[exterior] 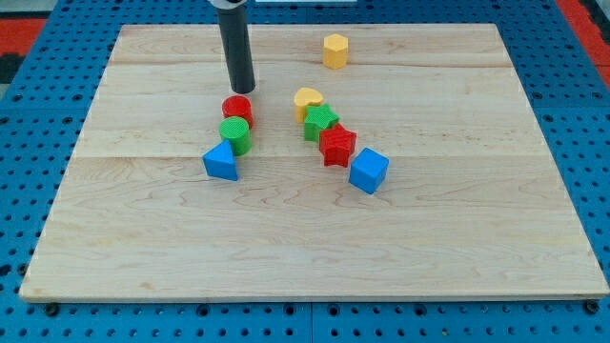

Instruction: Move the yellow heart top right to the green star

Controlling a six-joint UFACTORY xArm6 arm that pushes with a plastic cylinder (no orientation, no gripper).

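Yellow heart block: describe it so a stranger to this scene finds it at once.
On the pale wooden board, find the diagonal row of four blocks right of centre. The yellow heart block is at its upper-left end, touching the green star block. The only other yellow piece, the yellow hexagonal block, stands alone near the view's top.

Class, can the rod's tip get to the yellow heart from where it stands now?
Probably yes. My tip sits just above the red cylinder, to the view's left of the yellow heart. The board between them looks bare, though the green star touches the heart's lower side.
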